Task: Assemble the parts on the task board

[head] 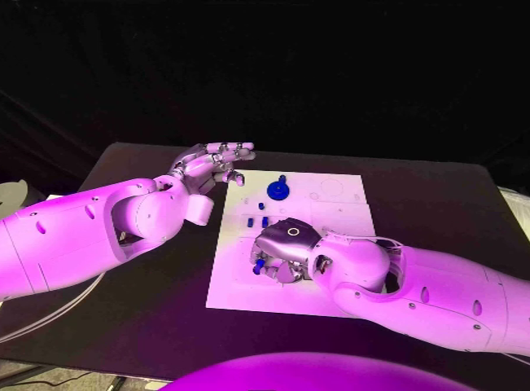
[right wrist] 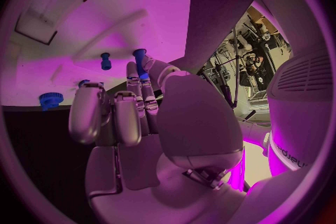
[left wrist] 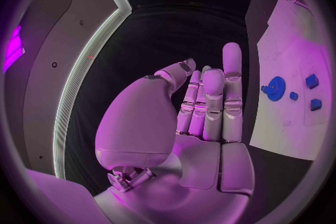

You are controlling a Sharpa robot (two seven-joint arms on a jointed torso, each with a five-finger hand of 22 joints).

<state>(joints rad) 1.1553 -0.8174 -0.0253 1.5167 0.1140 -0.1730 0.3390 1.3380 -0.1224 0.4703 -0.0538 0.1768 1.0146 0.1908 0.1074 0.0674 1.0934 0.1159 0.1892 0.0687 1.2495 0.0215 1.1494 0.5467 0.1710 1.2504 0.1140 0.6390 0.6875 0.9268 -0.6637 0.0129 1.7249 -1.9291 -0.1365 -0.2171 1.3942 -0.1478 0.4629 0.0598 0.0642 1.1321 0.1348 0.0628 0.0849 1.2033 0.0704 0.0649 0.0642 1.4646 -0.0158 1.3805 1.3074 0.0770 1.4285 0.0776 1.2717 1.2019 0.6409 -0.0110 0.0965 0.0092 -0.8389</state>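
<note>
The white task board [head: 341,213] lies in the middle of the black bench [head: 453,195], with bare bench open all round its edges. The right hand [head: 286,244] rests over the board's near left part, its fingers [right wrist: 142,75] curled down and pinching a small blue part [right wrist: 139,59] at their tips. Another small blue part [right wrist: 106,60] stands on the board just beyond those fingers, and a round blue geared part [head: 278,190] lies farther up the board, near its far left corner. The left hand [head: 213,166] hangs just off that corner, over bare bench, holding nothing, its fingers [left wrist: 232,81] straight and close together. The far part of the board's right half is open.
</note>
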